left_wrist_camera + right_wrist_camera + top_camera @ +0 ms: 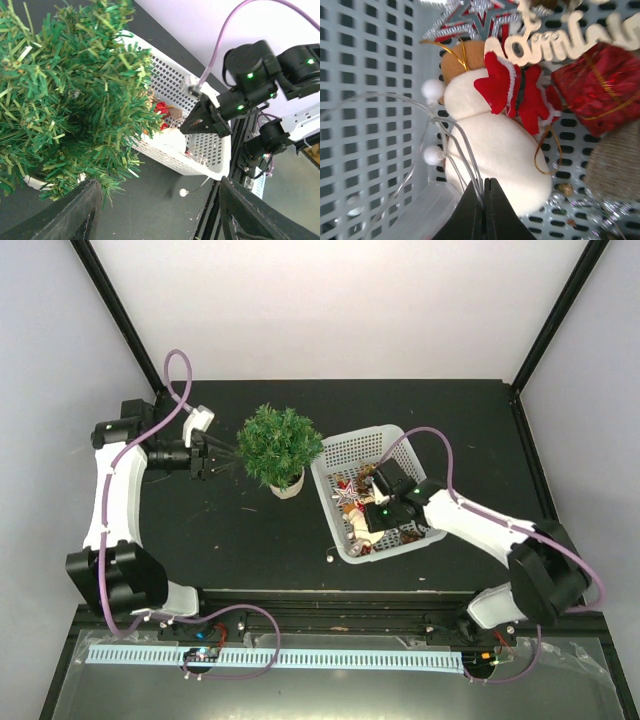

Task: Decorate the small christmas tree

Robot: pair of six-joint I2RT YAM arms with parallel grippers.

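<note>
The small christmas tree stands in a white pot left of the white basket. It fills the upper left of the left wrist view. My left gripper is open and empty at the tree's left side, its fingers wide apart. My right gripper is down in the basket and shut on the clear wires of a bead light string. The wires lie over a white snowman plush.
The basket also holds a silver-red star, a red gift box, a wooden script word and a burlap piece. One white bead on its wire hangs outside the basket's near-left corner onto the black table.
</note>
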